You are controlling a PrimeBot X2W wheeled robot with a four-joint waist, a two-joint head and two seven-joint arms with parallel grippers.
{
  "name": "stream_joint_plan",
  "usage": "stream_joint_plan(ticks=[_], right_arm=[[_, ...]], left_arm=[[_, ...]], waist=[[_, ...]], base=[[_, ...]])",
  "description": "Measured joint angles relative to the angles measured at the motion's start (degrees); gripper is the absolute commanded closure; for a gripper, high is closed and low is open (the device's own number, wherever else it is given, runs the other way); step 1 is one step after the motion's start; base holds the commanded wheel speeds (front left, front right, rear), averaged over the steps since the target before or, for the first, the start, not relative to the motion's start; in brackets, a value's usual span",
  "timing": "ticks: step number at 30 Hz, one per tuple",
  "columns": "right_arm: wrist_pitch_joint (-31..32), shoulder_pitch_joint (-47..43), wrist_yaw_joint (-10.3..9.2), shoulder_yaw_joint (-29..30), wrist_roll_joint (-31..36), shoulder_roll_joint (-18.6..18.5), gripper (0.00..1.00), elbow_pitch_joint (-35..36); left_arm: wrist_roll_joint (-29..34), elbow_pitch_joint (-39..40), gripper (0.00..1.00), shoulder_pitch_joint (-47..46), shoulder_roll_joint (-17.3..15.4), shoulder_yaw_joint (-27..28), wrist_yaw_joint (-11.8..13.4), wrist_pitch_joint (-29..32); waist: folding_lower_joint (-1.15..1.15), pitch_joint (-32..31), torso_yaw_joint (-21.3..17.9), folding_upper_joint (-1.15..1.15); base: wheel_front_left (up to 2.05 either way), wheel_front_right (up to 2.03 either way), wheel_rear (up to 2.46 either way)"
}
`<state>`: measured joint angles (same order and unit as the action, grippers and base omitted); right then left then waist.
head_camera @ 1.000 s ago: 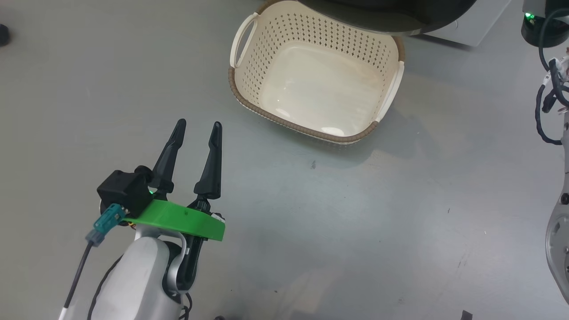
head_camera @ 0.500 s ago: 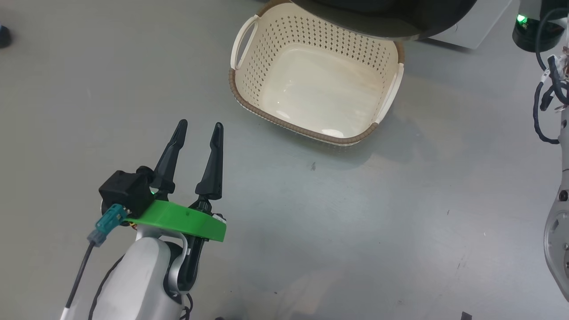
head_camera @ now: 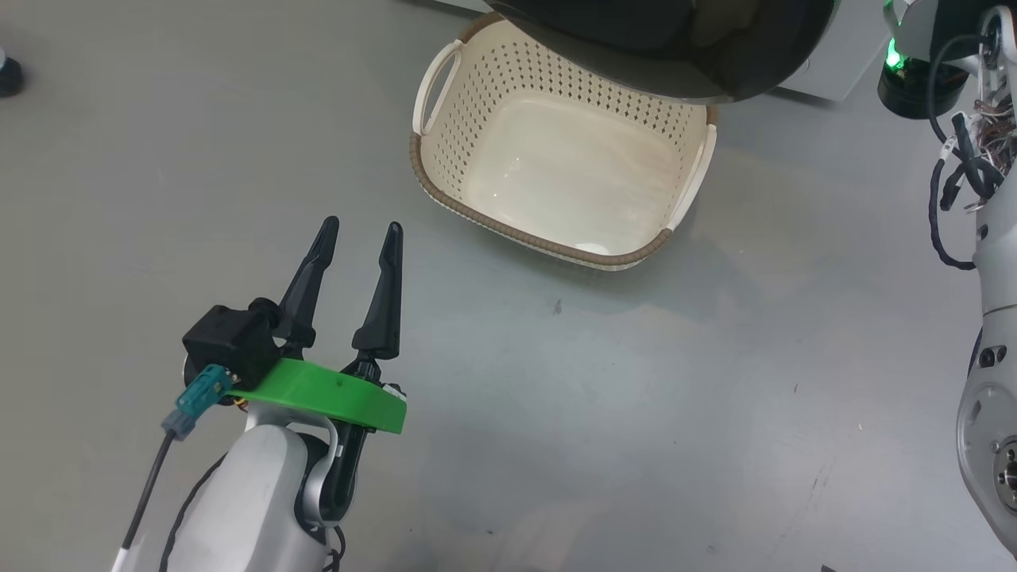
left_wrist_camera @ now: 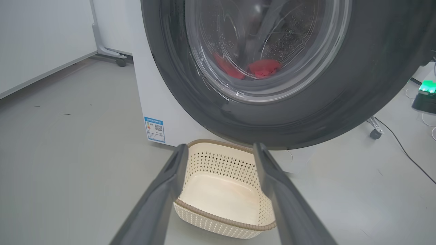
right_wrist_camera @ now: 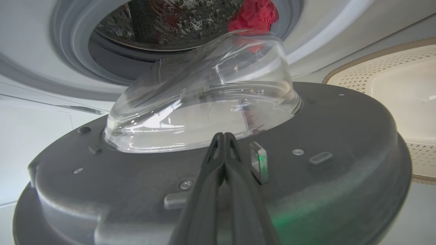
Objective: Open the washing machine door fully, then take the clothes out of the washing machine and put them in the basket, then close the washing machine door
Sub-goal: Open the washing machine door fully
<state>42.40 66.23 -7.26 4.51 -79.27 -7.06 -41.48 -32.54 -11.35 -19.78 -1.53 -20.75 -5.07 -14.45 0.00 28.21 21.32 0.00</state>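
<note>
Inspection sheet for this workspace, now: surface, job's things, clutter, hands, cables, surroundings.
Surface: grey floor, small dark specks.
Job's things: washing machine door partly open, overhanging the basket; red clothes inside the washing machine; basket empty, on the floor.
Clutter: nothing seen.
Hands: left hand open, empty, above the floor short of the basket; right hand shut, holding nothing, tips at the door's inner face below the glass bowl.
Cables: black cable loops on the right arm; dark cable from the left wrist's teal plug; black floor cable right of the machine.
Surroundings: white wall panel, castor, green-lit device.
</note>
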Motion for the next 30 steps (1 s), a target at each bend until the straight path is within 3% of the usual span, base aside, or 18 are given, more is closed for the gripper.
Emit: stream_joint_plan(ticks=[30], right_arm=[[4.15,-7.36,-0.03,-3.01,-5.9,2.55,1.0,-2.65]], left_arm=[[1.4,-1.13,0.0,1.19,-0.01,0.12,0.56,0.0]], waist=[[0.0,-5.88,-0.41,0.0]], base=[[0.0,0.0,0.0]])
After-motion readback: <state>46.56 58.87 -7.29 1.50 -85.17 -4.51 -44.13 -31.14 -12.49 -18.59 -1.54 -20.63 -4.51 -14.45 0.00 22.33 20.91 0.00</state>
